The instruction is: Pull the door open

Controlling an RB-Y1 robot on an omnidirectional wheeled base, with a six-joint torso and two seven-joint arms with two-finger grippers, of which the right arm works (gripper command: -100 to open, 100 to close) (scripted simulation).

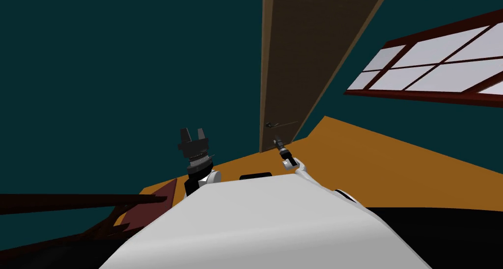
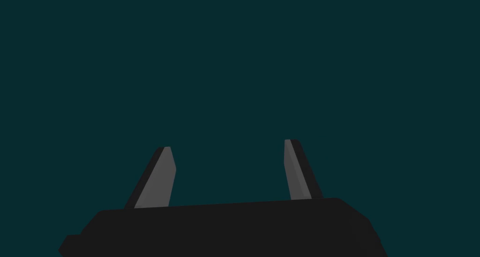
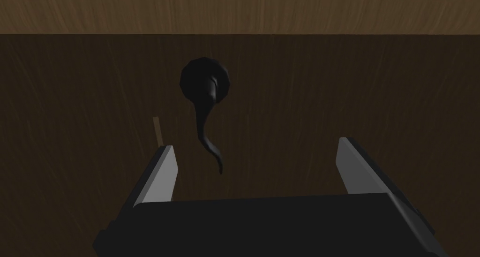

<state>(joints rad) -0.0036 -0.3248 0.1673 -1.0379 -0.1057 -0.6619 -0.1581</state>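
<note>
The right end effector [image 3: 255, 144], spread just short of the dark lever handle [image 3: 206, 109] on the brown door [image 3: 328, 80], could pinch only its thin tip and slip off when pulling.

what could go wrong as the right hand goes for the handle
1. The right hand is open, and the thin curved handle sits off centre before it; closing may catch only the tip and slip.
2. The door is close ahead; pushing forward could jam the hand into it.
</note>
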